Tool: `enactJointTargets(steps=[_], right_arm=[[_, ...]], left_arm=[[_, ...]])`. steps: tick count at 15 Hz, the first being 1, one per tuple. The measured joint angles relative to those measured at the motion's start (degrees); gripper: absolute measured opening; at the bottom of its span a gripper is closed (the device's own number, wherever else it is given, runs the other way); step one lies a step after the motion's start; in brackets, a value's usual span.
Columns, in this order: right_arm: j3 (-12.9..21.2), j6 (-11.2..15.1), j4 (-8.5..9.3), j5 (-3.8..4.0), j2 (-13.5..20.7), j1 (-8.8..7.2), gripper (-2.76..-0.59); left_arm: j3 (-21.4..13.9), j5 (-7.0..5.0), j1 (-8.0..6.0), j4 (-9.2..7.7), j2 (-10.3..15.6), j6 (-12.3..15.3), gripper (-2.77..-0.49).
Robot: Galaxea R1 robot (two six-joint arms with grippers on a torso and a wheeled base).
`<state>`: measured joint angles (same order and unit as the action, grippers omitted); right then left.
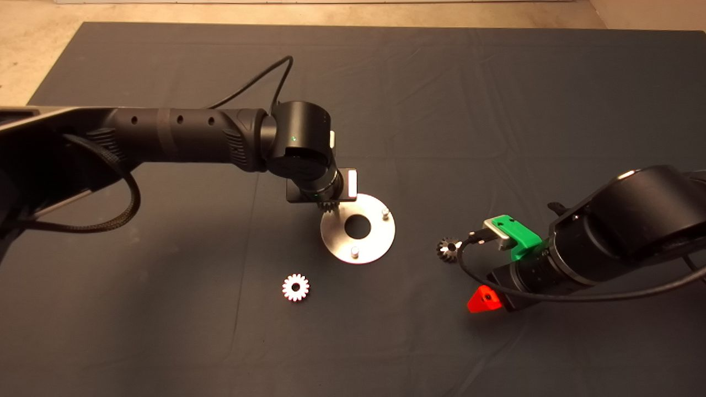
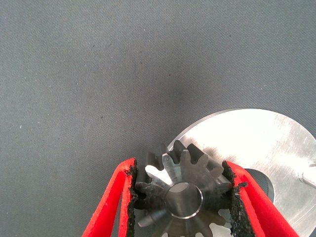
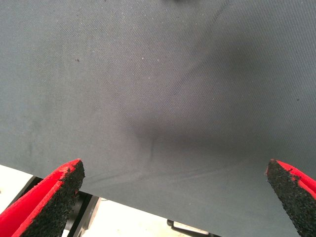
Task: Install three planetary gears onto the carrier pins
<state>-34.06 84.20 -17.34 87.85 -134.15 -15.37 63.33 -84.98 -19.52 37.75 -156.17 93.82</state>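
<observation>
— Between the left end effector (image 2: 182, 197) pads, what sits?
— One gear (image 2: 183, 190), clamped flat by its teeth, centre hole up, over the near rim of the round plate (image 1: 358, 229).
— And the pins?
— Two pins (image 1: 384, 212) stand bare on the plate, past that end effector; a third cannot be seen.
— Other gears?
— A second gear (image 1: 295, 287) lies on the dark mat (image 1: 496, 110), apart from the plate. A third gear (image 1: 449, 249) lies just beside the right end effector (image 3: 173, 197), whose fingers are spread wide, holding nothing.
</observation>
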Motion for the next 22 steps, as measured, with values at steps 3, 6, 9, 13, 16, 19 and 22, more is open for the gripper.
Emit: enactJointTargets(steps=[3, 6, 9, 13, 16, 19, 22], right_arm=[[-0.02, -0.05, 0.00, 0.02, 0.00, 0.09, -0.60], [-0.02, -0.16, -0.02, 0.00, 0.00, 0.13, -0.60], [-0.02, -0.16, -0.02, 0.00, -0.01, 0.13, -0.60], [-0.02, -0.16, -0.02, 0.00, -0.01, 0.13, -0.60], [-0.02, -0.16, -0.02, 0.00, -0.01, 0.13, -0.60], [-0.02, -0.16, -0.02, 0.00, 0.00, 0.13, -0.60], [-0.02, -0.18, -0.02, 0.00, 0.00, 0.13, -0.60]], left_arm=[[-1.00, 0.11, 0.00, 0.78, 0.00, 0.03, -2.31], [-1.71, 0.20, 0.00, 1.11, 0.00, 0.06, -2.31], [-1.71, 0.17, 0.01, 1.66, 0.00, 0.96, -2.31], [-2.30, 0.17, 0.20, 2.96, 0.00, 1.65, -2.31], [-3.66, 0.23, 1.11, 3.50, 0.00, 2.75, -2.31], [-3.68, 0.22, 1.11, 4.08, 0.02, 2.79, -2.31], [-3.68, 0.22, 1.13, 4.30, 0.00, 2.79, -2.31]])
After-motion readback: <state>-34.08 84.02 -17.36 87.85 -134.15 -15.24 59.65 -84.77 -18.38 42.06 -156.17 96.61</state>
